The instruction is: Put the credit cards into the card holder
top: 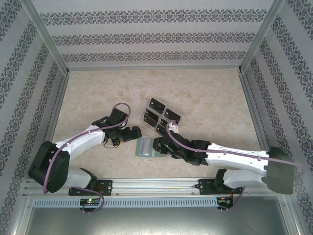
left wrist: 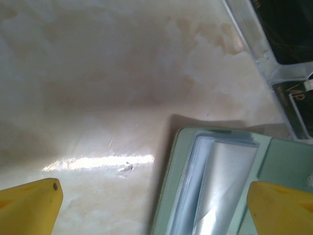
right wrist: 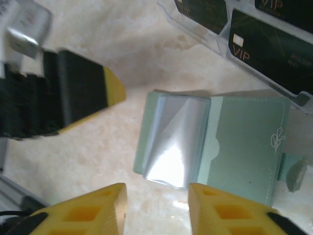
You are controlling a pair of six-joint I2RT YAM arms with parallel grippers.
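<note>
— Grey-green and spread open on the marbled tabletop (top: 205, 93): seen from overhead, the card holder (top: 145, 148) lies between the left fingers (top: 133, 132) and the right fingers (top: 157, 145). And the cards?

— Just beyond it, the black credit cards (top: 161, 116) sit in rows. I see none lifted out.

— What does the left wrist camera give?

— Yellow left fingers (left wrist: 29, 205) stand wide apart at the bottom corners, gripping nothing. Under them is bare tabletop and the holder's open side (left wrist: 215, 186), its clear sleeves (left wrist: 222, 166) facing up. The wall of a clear tray (left wrist: 252, 39) with the cards crosses the top right corner.

— And the right wrist camera?

— Its own right fingers (right wrist: 88, 210) are parted and empty, poised over the holder's near edge (right wrist: 210, 142). One black, yellow-tipped left finger (right wrist: 83, 93) reaches in from the left, close to the sleeves but not touching them. Gold-lettered cards (right wrist: 274, 54) wait in the tray at top right.

— So which step is this?

— By my reading, the holder is open and ready, and fetching a card comes next. Glare hides whether any sleeve is already filled. The next move calls for a narrow pinch on one thin card's edge. It must then line up squarely with a sleeve mouth, while the other fingers steady the soft cover.
</note>
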